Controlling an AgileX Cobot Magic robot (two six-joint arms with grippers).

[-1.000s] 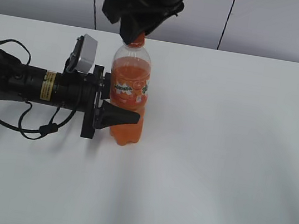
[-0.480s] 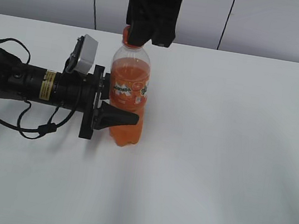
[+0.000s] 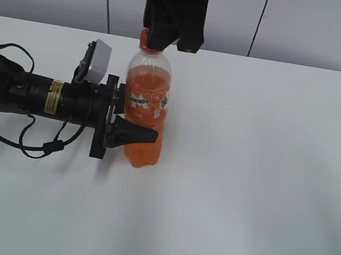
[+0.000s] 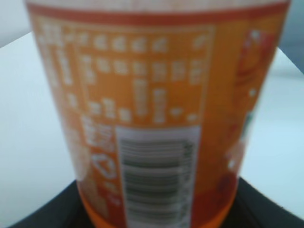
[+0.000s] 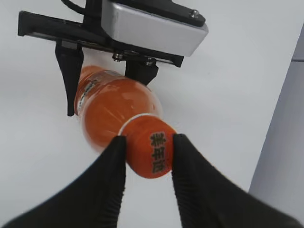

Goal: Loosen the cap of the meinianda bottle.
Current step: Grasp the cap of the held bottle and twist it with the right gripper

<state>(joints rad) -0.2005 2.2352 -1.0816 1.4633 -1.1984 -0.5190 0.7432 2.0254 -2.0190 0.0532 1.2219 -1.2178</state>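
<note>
The right gripper (image 5: 146,148), having swung round square above the tall clear plastic bottle of orange drink (image 3: 146,108) since a moment ago, is now clenching its small orange ridged cap (image 5: 151,153), while the left gripper (image 3: 132,117) is clamping the label, so twisting looks under way on the white desk (image 3: 265,180).

A robot lab bench. Bare white table (image 3: 265,180), grey panelled wall (image 3: 314,27) at twelve o'clock.

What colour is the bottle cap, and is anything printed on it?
The cap is orange with dark printed characters on top, clearest in the right wrist view.
</note>
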